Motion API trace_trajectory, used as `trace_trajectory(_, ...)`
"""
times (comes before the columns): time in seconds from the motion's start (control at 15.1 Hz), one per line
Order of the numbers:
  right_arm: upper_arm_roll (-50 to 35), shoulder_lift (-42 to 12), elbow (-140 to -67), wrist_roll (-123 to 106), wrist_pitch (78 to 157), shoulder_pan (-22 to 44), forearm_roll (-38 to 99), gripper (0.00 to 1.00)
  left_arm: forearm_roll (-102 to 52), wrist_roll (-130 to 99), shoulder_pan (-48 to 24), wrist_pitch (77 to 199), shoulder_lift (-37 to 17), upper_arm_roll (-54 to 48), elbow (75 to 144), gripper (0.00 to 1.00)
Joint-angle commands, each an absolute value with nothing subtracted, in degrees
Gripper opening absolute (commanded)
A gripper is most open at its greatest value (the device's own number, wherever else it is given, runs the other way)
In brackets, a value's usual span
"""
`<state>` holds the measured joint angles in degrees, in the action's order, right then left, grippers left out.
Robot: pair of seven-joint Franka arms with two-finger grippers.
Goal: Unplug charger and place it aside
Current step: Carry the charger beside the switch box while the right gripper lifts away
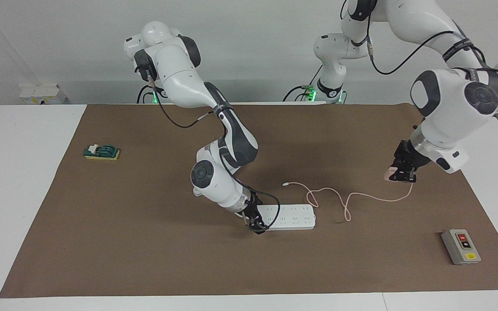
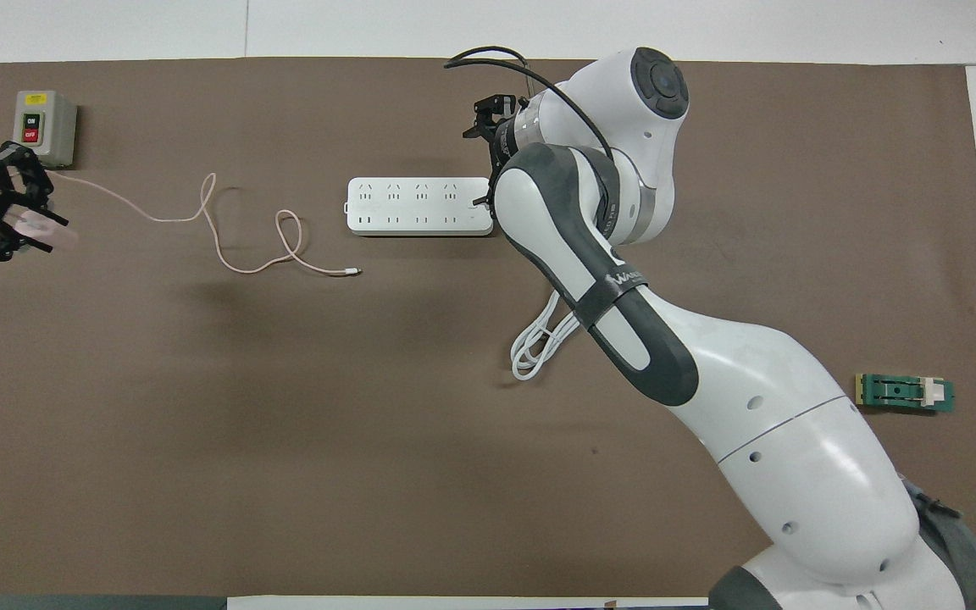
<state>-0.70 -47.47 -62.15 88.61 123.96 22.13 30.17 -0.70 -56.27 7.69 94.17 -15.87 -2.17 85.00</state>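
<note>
**Charger out of the strip, held up by the left gripper**

The left gripper (image 1: 401, 172) is pinched on the charger (image 1: 389, 172), the pink cube between its fingers, raised over the brown mat (image 1: 145, 242) toward the left arm's end of the table. From the cube the thin pink cable (image 1: 339, 199) drops to the mat and loops toward the power strip (image 1: 292, 217), its free end lying near the strip. A grey switch box (image 1: 461, 246) sits on the mat near this gripper.

The right gripper (image 1: 255, 224) is down at the power strip's end; its fingers are spread wide. A green block (image 1: 102, 151) lies well apart, toward the right arm's end.
</note>
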Motion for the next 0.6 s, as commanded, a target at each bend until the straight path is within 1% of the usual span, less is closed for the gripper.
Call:
trace_trajectory(0.0, 0.2, -41.9, -65.1, 87.5, 119.0, 20.7, 28.7, 1.0, -0.4, -48.3, 12.8, 91.5, -12.9, -2.9, 85.8, 0.0)
trace_trajectory(0.13, 0.3, -39.2, -65.2, 86.8, 114.8, 19.3, 26.8, 1.0, -0.4, -44.1, 14.0, 91.3, -12.4, -2.9, 86.2, 0.0)
trace_trajectory(0.27, 0.3, -36.1, -65.8, 83.7, 111.1, 18.1, 25.1, 1.0, -0.4, -43.5, 13.4, 93.9, -11.0, -2.9, 89.5, 0.0)
trace_trajectory(0.33, 0.3, -34.2, -66.7, 81.9, 109.8, 17.1, 24.3, 1.0, -0.4, -43.5, 13.0, 95.1, -10.5, -2.9, 90.7, 0.02)
trace_trajectory(0.4, 0.3, -32.0, -67.9, 79.7, 108.6, 16.0, 23.3, 1.0, -0.4, -43.4, 12.8, 95.5, -9.9, -3.1, 92.2, 0.6)
trace_trajectory(0.46, 0.4, -27.5, -71.0, 72.7, 106.5, 13.8, 22.2, 1.0, -0.4, -43.3, 12.0, 95.3, -9.6, -3.1, 92.5, 1.0)
trace_trajectory(0.53, 0.4, -25.2, -72.0, 67.9, 104.4, 12.0, 21.5, 1.0, -0.1, -42.8, 11.9, 95.1, -9.8, -3.1, 92.1, 1.0)
